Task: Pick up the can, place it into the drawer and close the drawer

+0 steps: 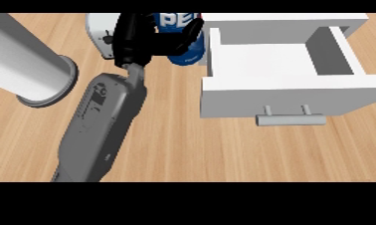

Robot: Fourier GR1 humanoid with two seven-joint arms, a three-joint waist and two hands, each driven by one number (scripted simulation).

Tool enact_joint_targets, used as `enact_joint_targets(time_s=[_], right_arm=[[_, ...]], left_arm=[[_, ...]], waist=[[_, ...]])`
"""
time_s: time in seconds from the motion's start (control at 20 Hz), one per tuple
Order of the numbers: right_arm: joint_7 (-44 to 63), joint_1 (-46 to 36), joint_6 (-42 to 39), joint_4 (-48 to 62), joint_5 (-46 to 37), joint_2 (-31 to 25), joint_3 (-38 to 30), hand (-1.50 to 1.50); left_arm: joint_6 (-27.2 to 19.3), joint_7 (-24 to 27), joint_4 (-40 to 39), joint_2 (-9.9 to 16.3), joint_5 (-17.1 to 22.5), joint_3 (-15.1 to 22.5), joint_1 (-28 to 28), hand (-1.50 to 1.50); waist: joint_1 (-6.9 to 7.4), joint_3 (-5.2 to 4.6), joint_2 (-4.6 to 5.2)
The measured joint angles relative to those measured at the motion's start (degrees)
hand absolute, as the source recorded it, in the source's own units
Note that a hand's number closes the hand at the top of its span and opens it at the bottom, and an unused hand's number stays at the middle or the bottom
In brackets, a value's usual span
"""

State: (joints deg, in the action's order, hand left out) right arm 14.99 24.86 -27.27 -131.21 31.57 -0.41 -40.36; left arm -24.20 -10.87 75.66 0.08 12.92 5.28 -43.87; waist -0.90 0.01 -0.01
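While the left hand (140, 35) has its black fingers (192, 29) curled round the can (183, 52), the can sits outside the drawer (257, 92), just beside the drawer's left wall near its back corner. Status from the head view:

- Can: blue with white lettering, lettering partly hidden by the hand. Only the lower body and a strip of the label show. Can't tell whether it's lifted off the wooden counter (183, 144) or touching it.
- Left hand: closed around the can from the can's left side, one finger hooked over its upper right. The grey forearm (103, 119) comes in from the lower left edge and angles up and to the right.
- Drawer: pulled open, white, interior bare and pale grey. The front panel faces the lower edge and carries a grey bar handle (290, 118) on two short posts. The white cabinet body (286, 20) sits behind it at the top right.
- Other items: a large pale grey cylinder (29, 69) with a flanged end enters from the upper left edge, well apart from the drawer. A white rounded object (99, 27) is behind the hand, mostly hidden, so can't say what it is.
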Motion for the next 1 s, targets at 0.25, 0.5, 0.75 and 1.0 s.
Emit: enact_joint_targets(time_s=[0.25, 0.5, 0.75, 1.0], right_arm=[[0.0, 0.6, -0.5, 0.0, 0.9, -0.3, -0.3, -1.5], [0.6, -0.4, 0.2, 0.2, 0.4, -0.6, 0.2, -1.5], [1.0, -1.4, 0.3, 0.9, 0.5, -1.1, -0.1, -1.5], [0.0, -2.1, -0.1, 1.8, -1.2, -0.5, 1.1, -1.5]], left_arm=[[-4.5, -0.7, -5.6, -0.1, 1.6, 1.8, -7.4, 1.5], [-6.4, 0.5, -11.7, 0.0, 3.4, 2.3, -13.7, 1.5], [-8.1, 1.4, -16.9, 0.0, 6.2, 3.7, -18.9, 1.5], [-10.4, 3.8, -24.4, -0.1, 10.1, 5.5, -25.2, 1.5]], waist=[[-0.27, 0.0, 0.02], [-0.36, 0.02, 0.09], [-0.47, 0.01, 0.12], [-1.1, 0.03, 0.28]])
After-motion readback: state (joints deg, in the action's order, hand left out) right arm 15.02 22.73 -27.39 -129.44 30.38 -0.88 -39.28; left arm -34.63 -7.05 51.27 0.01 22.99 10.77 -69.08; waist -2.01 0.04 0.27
